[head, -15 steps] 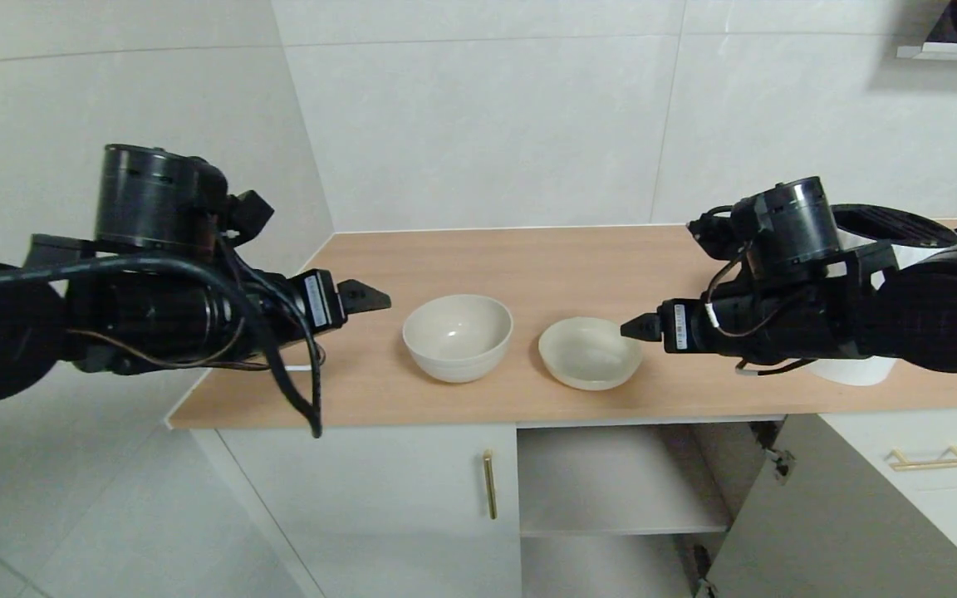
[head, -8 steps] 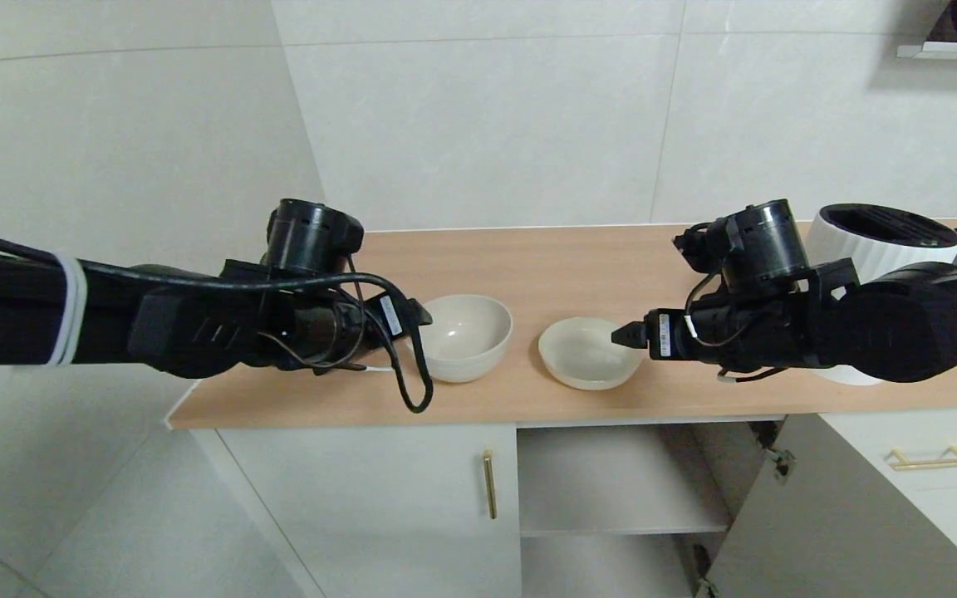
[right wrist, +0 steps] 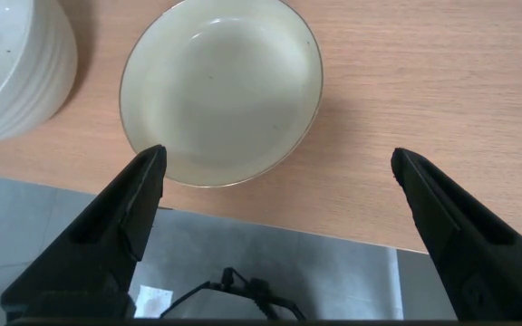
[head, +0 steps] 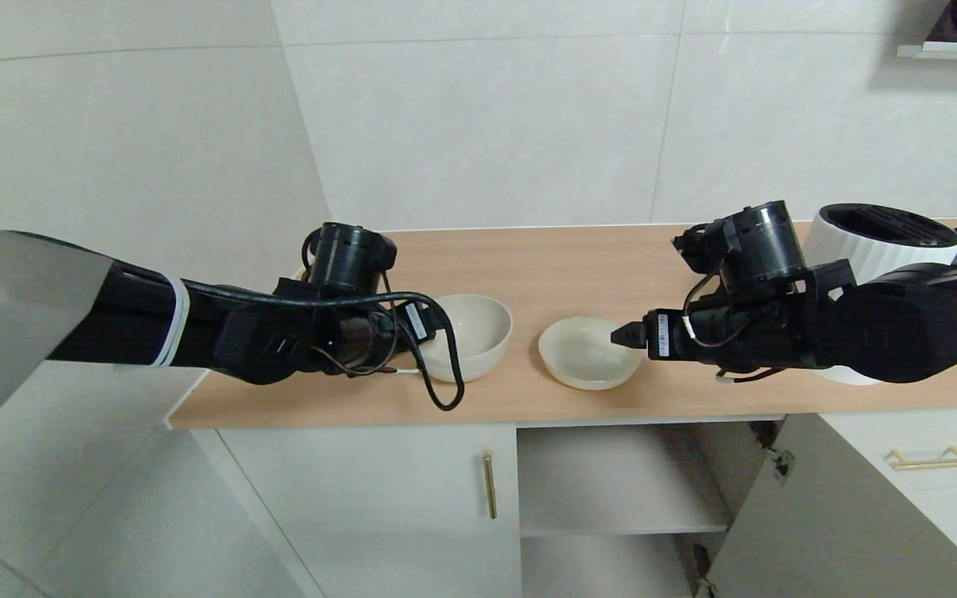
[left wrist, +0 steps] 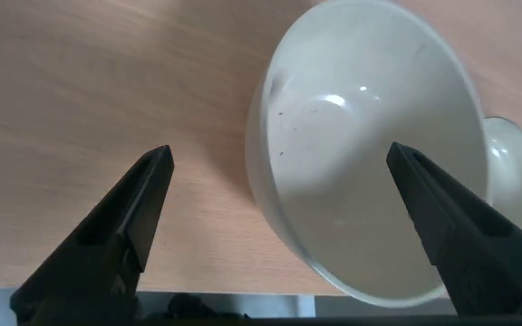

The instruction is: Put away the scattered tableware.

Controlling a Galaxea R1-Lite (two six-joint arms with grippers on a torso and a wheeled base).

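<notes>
On the wooden countertop [head: 545, 266] a deep white bowl [head: 468, 334] stands to the left of a shallow cream bowl [head: 588, 353]. My left gripper [head: 427, 321] is at the deep bowl's left rim. In the left wrist view it [left wrist: 279, 156] is open, with one finger over the bowl [left wrist: 370, 154] and the other over bare wood. At the shallow bowl's right rim is my right gripper [head: 624, 335]. The right wrist view shows it [right wrist: 279, 156] open, just above the near edge of the shallow bowl [right wrist: 220, 91], with nothing between its fingers.
A white ribbed container [head: 885, 228] with a black top stands at the counter's right end, behind my right arm. Below the counter a cabinet is open, showing its shelf [head: 611, 482] and a door [head: 819, 515] swung out. Tiled walls close the back and left.
My left arm has reached forward and to the right, bringing its gripper to the deep bowl. My right gripper sank slightly toward the shallow bowl, then held still.
</notes>
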